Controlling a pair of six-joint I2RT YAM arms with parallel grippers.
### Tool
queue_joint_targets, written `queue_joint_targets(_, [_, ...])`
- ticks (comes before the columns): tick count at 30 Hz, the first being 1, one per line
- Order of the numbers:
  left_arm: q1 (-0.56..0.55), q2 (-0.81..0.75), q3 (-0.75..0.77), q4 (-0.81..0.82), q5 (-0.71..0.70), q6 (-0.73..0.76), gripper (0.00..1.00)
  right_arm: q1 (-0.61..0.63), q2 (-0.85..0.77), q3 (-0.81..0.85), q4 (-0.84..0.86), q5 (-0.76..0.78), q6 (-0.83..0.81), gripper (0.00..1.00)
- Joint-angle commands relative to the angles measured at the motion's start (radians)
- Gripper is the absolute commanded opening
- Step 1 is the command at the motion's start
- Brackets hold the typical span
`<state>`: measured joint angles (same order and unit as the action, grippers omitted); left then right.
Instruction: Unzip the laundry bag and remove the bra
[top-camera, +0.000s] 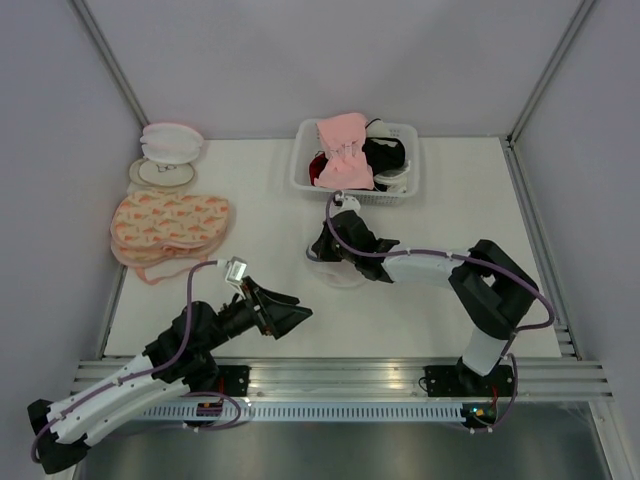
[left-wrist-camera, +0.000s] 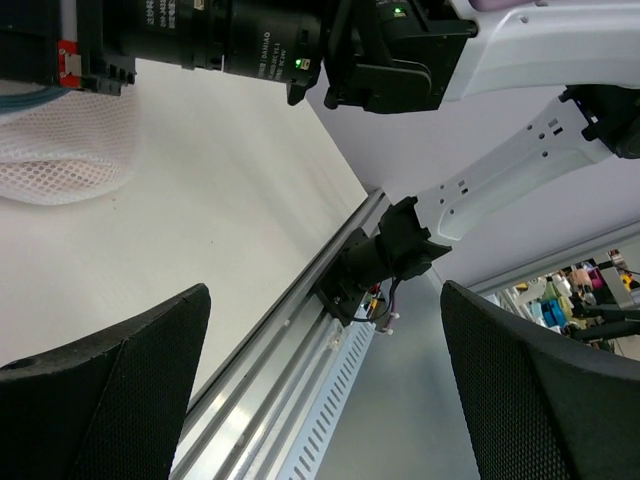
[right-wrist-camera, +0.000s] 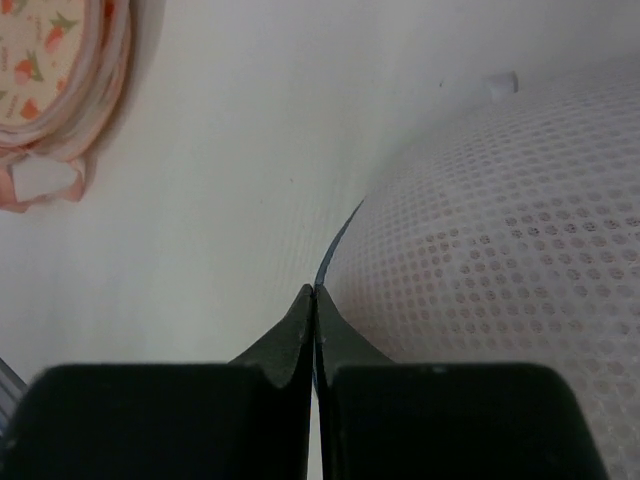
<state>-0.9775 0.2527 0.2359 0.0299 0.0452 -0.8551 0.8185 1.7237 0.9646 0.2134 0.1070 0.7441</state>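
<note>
Right fingers (right-wrist-camera: 290, 335) shut at the zipper rim (right-wrist-camera: 338, 232) of the laundry bag (right-wrist-camera: 500, 260).
Found tips pressed together on the dark rim; cannot tell whether a pull tab sits between them. Noted mesh dome bulging from 12 to 3 o'clock of the tips, rim curving off toward 1 o'clock over the worktop (right-wrist-camera: 230, 150). Found left fingers (left-wrist-camera: 110, 390) spread wide, empty, well apart at 7 o'clock of the bag in the top view. Judged right arm the nearer. Saw no bra; presumably inside the mesh.
</note>
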Motion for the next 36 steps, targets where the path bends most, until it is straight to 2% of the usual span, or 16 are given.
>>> queue_joint_targets(1, [-0.001, -0.027, -0.007, -0.007, -0.025, -0.024, 1.00, 0.024, 0.036, 0.043, -0.043, 0.028, -0.005, 0.00])
queue_joint_targets(11, [-0.001, -0.113, -0.032, -0.059, -0.087, -0.013, 1.00, 0.039, -0.136, -0.150, -0.342, 0.097, 0.001, 0.00])
queue_joint_targets(15, [-0.001, -0.102, -0.033, -0.077, -0.110, -0.024, 1.00, 0.039, -0.275, -0.201, -0.463, 0.174, 0.011, 0.00])
queue_joint_targets(18, [0.000, -0.064, -0.040, -0.113, -0.182, -0.056, 1.00, 0.039, -0.372, -0.207, -0.560, 0.252, 0.012, 0.00])
queue_joint_targets(22, [0.000, 0.057, -0.043, -0.114, -0.258, -0.047, 1.00, 0.041, -0.441, -0.204, -0.605, 0.296, -0.003, 0.00])
queue_joint_targets(23, [-0.001, 0.130, -0.041, -0.110, -0.274, -0.048, 1.00, 0.039, -0.446, -0.199, -0.617, 0.304, -0.009, 0.00])
queue_joint_targets(28, [0.000, 0.376, -0.047, 0.039, -0.324, 0.022, 0.99, 0.038, -0.431, -0.202, -0.592, 0.290, -0.011, 0.00])
queue_joint_targets(32, [-0.001, 0.502, -0.108, 0.250, -0.344, 0.044, 0.99, 0.036, -0.424, -0.222, -0.557, 0.263, -0.011, 0.01])
queue_joint_targets(36, [-0.001, 0.623, -0.170, 0.547, -0.331, 0.089, 0.99, 0.038, -0.464, -0.253, -0.519, 0.232, -0.012, 0.01])
